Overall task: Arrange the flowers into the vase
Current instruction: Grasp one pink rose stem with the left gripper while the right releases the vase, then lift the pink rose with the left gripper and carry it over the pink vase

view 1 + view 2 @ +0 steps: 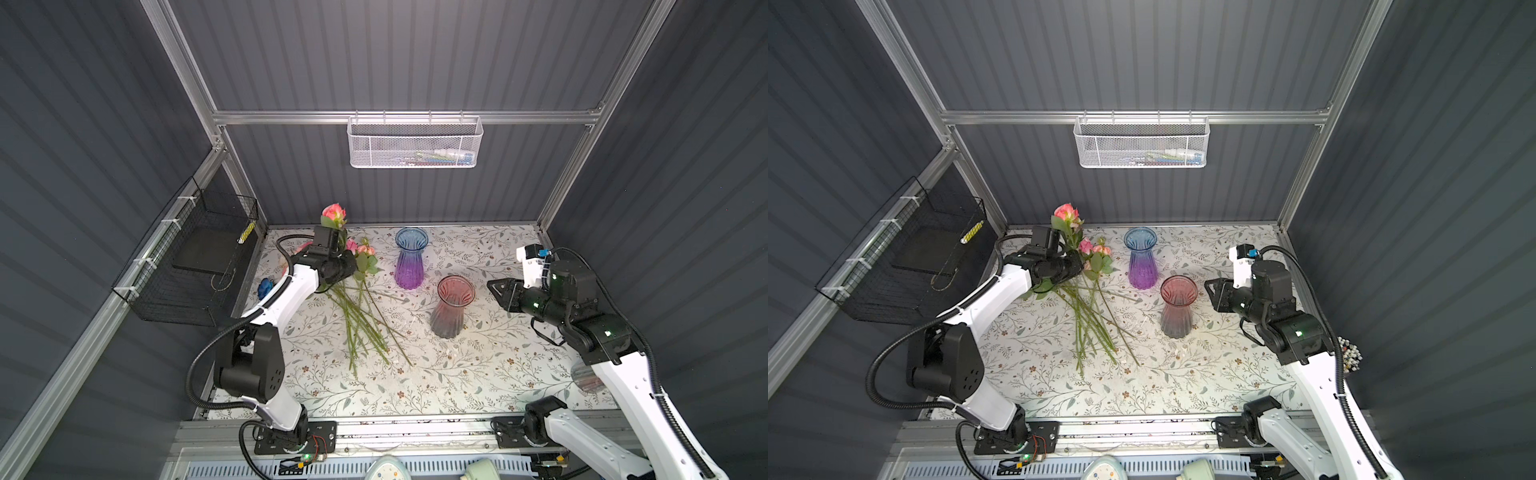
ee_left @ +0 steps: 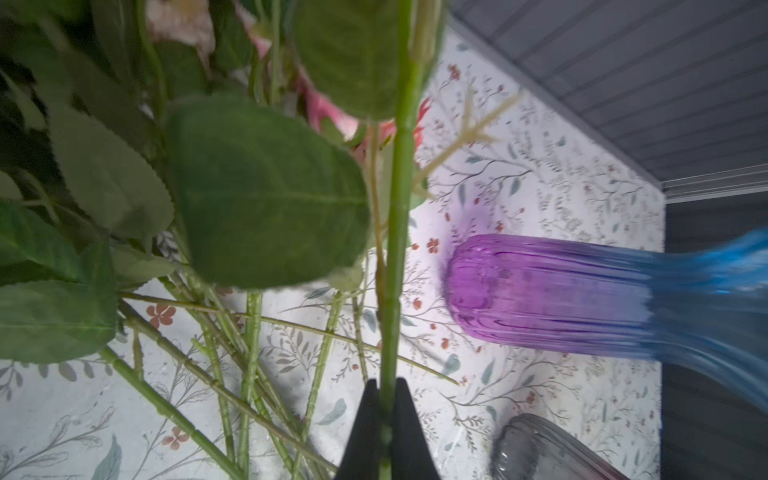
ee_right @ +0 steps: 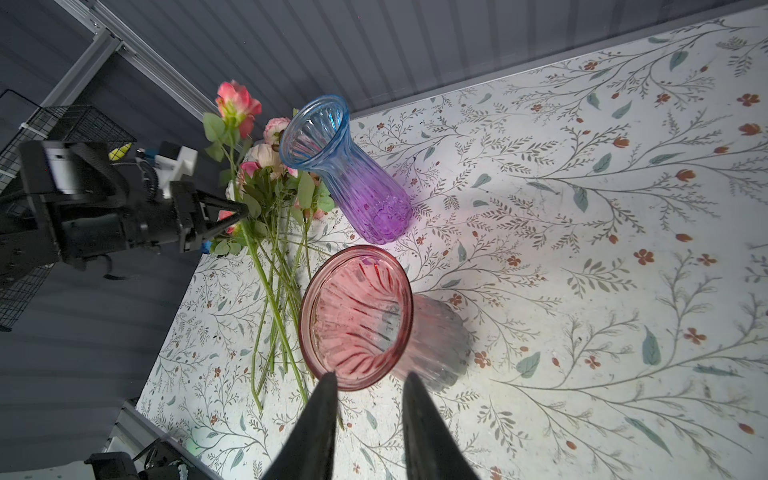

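Barely begun, by the look of it. The left pincer (image 2: pixel 385 388) is pressed together on 1 green stem (image 2: pixel 398 216), and the coral rose (image 1: pixel 333 212) on that stem stands up above the wrist in both top views. Just under and beside this pincer lie the other flowers (image 1: pixel 362 320). Their heads are bunched near the pincer and their stems fan across the tabletop (image 1: pixel 498 365) toward the robot's base. Past the pincer's tip, close by, stands the blue-and-purple vase (image 1: pixel 410 257). A little farther off, between the 2 pincers, stands the pink vase (image 1: pixel 453 305). The right pincer (image 3: pixel 369 376) hangs spread and empty just beside the pink vase's rim, apparently not touching it. The right wrist view looks into both vase mouths and shows 0 flowers in either. So I judge that 1 flower is picked and every flower is left to place. Which vase is meant I cannot tell.

In the top views the left pincer's tips are hidden by its own wrist and by leaves. Whether the foot of the held stem has cleared the pile is unclear. The stems overlap too much to count. In a top view a deep blue head (image 1: pixel 264 287) peeps out beside the left arm, mostly covered. In the left wrist view the blue-and-purple vase's mouth is smeared and cut off, and leaves block most flower heads.
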Tool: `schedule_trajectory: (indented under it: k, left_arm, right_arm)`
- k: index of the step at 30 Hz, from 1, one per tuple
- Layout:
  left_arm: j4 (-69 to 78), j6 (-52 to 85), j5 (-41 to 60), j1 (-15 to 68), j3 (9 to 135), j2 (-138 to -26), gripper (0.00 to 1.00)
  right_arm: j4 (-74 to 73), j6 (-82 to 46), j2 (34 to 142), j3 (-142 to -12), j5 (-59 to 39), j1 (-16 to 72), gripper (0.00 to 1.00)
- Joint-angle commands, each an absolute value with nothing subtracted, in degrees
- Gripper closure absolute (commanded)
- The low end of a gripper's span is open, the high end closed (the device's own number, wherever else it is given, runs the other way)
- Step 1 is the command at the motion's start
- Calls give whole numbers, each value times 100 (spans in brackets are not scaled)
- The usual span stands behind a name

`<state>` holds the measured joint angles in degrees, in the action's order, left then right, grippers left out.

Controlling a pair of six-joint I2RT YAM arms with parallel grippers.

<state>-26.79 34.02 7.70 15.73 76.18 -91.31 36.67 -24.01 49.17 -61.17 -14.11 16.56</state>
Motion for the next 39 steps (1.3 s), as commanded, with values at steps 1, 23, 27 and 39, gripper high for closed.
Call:
schedule_trajectory:
  k: [1,23,27,39]
  left_arm:
    - [-2897,3057,1057,1591,7831,-8601,100]
    - [-142,1537,986,3556,8833,-7526,100]
    - [111,1222,975,4041,9468,-8063,100]
    - [-389,606,795,4667,10623,-9521,100]
  right_arm:
    - [3517,-2435,4858,-6040,-1480,1681,70]
    - [2794,-3281,4633,-5048,-2879,586,24]
    - [2790,-3294,4614,-4953,-2909,563,25]
    - [2924,-3172,4441,-4995,-2744,536,26]
